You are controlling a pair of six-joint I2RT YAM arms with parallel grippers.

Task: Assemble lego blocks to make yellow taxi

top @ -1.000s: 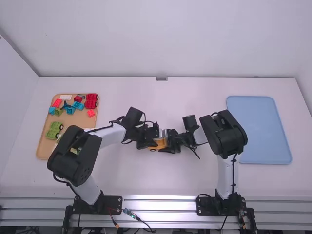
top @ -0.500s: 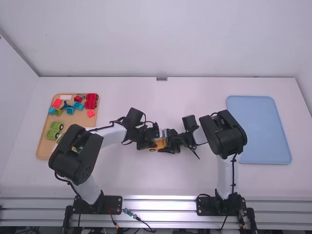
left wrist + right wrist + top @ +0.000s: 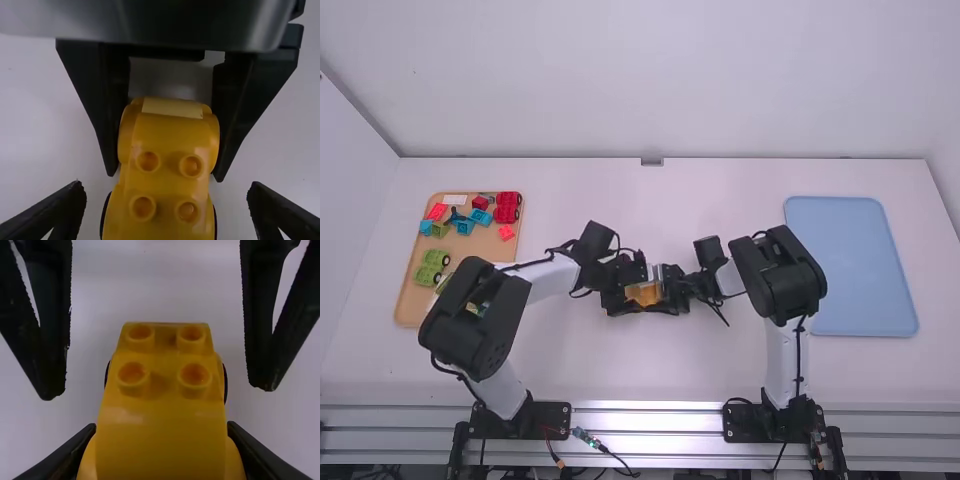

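Near the middle of the table in the high view are my left gripper (image 3: pixel 629 289) and my right gripper (image 3: pixel 663 290), facing each other over the yellow taxi blocks (image 3: pixel 643 293). My left gripper (image 3: pixel 166 192) is spread wide, with gaps on both sides of the yellow blocks (image 3: pixel 170 175), four studs showing on their lower part. A black wheel edge peeks out low on each side. In the right wrist view my right gripper (image 3: pixel 161 431) is shut on the taller, rounded part of the yellow blocks (image 3: pixel 160 415); the studded part lies between the left gripper's parted fingers.
An orange-brown tray (image 3: pixel 408 300) at the left holds red blocks (image 3: pixel 507 207), blue blocks (image 3: pixel 480 216) and green wheeled blocks (image 3: pixel 432 265). The left forearm passes over its near corner. A light blue tray (image 3: pixel 850 265) lies at the right, beyond the right arm's elbow.
My left gripper has opened, its near finger shifting towards the camera and away from the yellow blocks. The right arm and gripper have stayed in place.
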